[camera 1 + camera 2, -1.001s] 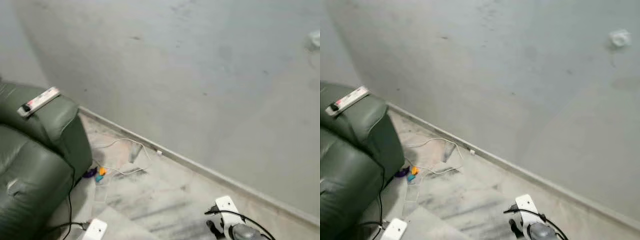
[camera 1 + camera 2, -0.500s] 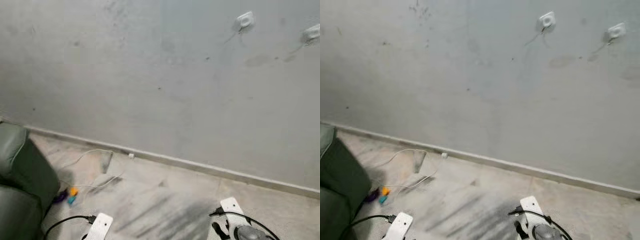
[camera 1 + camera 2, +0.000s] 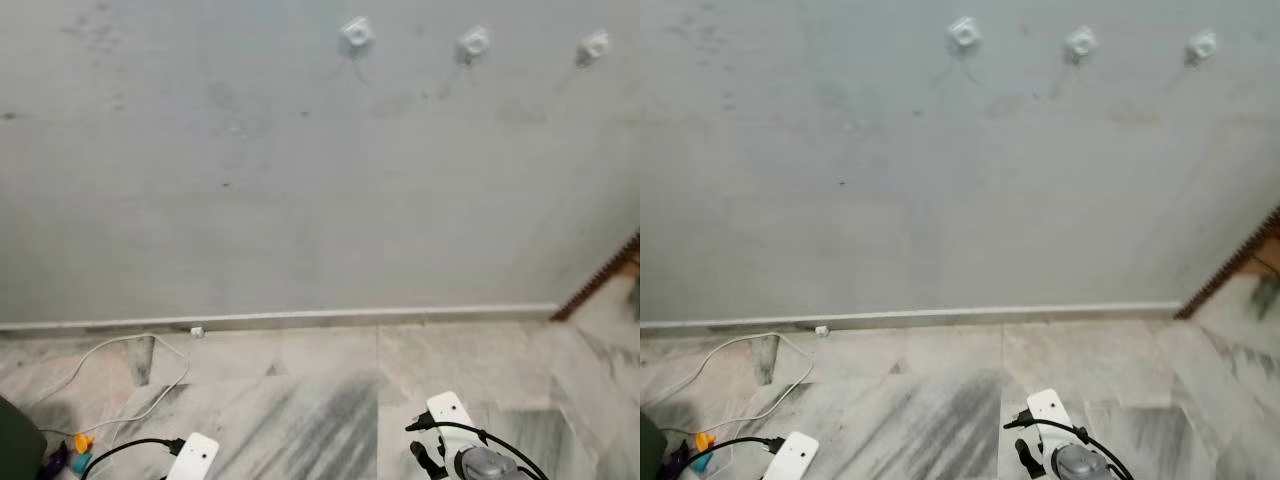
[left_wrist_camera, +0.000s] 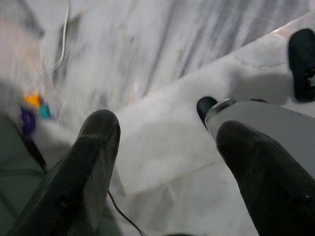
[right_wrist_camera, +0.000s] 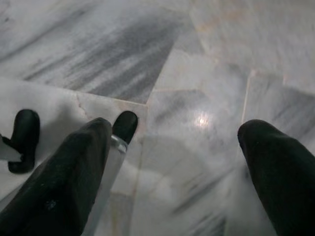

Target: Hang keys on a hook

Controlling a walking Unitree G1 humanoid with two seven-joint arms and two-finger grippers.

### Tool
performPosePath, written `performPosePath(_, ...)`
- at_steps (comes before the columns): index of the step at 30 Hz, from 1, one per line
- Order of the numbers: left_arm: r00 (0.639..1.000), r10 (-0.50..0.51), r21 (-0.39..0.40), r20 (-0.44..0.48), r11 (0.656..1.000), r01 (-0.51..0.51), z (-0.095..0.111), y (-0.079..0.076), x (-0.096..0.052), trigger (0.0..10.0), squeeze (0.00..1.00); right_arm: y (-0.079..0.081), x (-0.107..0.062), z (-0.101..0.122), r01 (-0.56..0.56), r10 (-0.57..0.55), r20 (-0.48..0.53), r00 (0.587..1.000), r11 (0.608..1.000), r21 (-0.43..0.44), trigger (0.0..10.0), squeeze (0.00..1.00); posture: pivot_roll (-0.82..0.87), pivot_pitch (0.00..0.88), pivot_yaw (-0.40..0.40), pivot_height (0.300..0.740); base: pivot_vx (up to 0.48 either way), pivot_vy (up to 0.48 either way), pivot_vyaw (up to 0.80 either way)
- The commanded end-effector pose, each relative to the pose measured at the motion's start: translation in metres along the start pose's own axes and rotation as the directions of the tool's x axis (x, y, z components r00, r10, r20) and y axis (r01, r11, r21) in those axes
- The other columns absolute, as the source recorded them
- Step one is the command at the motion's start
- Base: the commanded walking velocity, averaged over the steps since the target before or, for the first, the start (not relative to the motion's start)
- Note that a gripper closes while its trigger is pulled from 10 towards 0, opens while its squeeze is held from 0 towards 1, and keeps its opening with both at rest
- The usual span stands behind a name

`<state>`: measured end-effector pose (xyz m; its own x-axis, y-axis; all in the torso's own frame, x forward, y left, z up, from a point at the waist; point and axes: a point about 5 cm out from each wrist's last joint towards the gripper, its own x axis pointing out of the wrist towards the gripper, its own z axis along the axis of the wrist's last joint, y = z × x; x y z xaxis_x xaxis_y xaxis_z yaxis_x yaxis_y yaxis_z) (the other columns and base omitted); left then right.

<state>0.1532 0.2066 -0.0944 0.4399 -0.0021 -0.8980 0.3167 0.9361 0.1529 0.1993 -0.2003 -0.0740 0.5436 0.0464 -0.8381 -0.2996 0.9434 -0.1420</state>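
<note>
Hooks point(image 3: 357, 32): 3 on wall point(image 3: 250, 180).

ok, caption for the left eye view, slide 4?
Three white wall hooks high on a grey wall, white cable on the marble floor below.

Both arms hang low; left gripper point(image 4: 165, 147) and right gripper point(image 5: 174, 147) point downward, fingers spread apart

Home interior, plain room corner: bare grey plastered wall point(image 3: 250, 180) w/ three small white stick-on hooks point(image 3: 357, 33) at 12–1 o'clock, grey-veined marble floor point(image 3: 320, 400), white cable point(image 3: 120, 365) trailing at 8 o'clock, wooden trim point(image 3: 600, 285) at 3.
</note>
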Motion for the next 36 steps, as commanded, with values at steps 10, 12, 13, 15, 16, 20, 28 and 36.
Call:
performPosePath(10, 0.999, -0.032, 0.001, -0.008, 0.999, 0.032, -0.0015, -0.0082, 0.0007, 10.0, 0.0, -0.0008, 0.0, 0.0005, 0.003, -0.003, -0.001, 1.0, 1.0, -0.012, 10.0, 0.0, 0.06, 0.072, 0.005, 0.74, 0.0, 0.0, -0.79)
performPosePath(12, 0.999, -0.037, 0.0, -0.006, 0.999, 0.037, -0.001, -0.0083, 0.0007, 10.0, 0.0, -0.0004, 0.0001, 0.001, 0.001, -0.001, 0.0, 1.0, 1.0, -0.014, 10.0, 0.0, 0.06, 0.071, 0.004, 0.74, 0.0, 0.0, -0.79)
performPosePath(13, 0.999, -0.038, 0.001, -0.005, 0.999, 0.038, -0.0007, -0.0082, 0.0008, 10.0, 0.0, -0.0002, 0.0002, 0.0014, 0.001, -0.001, 0.0, 1.0, 1.0, -0.014, 10.0, 0.0, 0.06, 0.071, 0.003, 0.74, 0.0, 0.0, -0.79)
performPosePath(15, 0.999, -0.037, 0.002, -0.005, 0.999, 0.037, -0.0002, -0.0078, 0.0008, 10.0, 0.0, 0.0003, 0.0004, 0.002, -0.001, 0.001, 0.001, 1.0, 1.0, -0.014, 10.0, 0.0, 0.06, 0.071, 0.003, 0.74, 0.0, 0.0, -0.79)
performPosePath(16, 0.999, -0.036, -0.001, -0.003, 0.999, 0.036, 0.0007, -0.0075, 0.0009, 10.0, 0.0, 0.0009, 0.0006, 0.0028, -0.004, 0.004, 0.003, 1.0, 1.0, -0.017, 10.0, 0.0, 0.06, 0.069, 0.003, 0.74, 0.0, 0.0, -0.79)
performPosePath(20, 0.999, -0.034, -0.004, -0.002, 0.999, 0.034, 0.0012, -0.0072, 0.0009, 10.0, 0.0, 0.0016, 0.0008, 0.0039, -0.006, 0.006, 0.005, 1.0, 1.0, -0.023, 10.0, 0.0, 0.06, 0.069, 0.003, 0.74, 0.0, 0.0, -0.79)
performPosePath(28, 1.0, -0.031, 0.003, -0.005, 1.0, 0.031, 0.0006, -0.0065, 0.0008, 10.0, 0.0, 0.0028, 0.0011, 0.005, -0.011, 0.012, 0.005, 1.0, 0.999, -0.03, 10.0, 0.0, 0.06, 0.064, 0.004, 0.74, 0.0, 0.0, -0.79)
performPosePath(36, 1.0, -0.025, 0.008, -0.012, 1.0, 0.025, -0.0006, -0.005, 0.0006, 10.0, 0.0, 0.0037, 0.0014, 0.0063, -0.011, 0.011, 0.009, 1.0, 0.999, -0.043, 10.0, 0.0, 0.06, 0.06, 0.006, 0.74, 0.0, 0.0, -0.79)
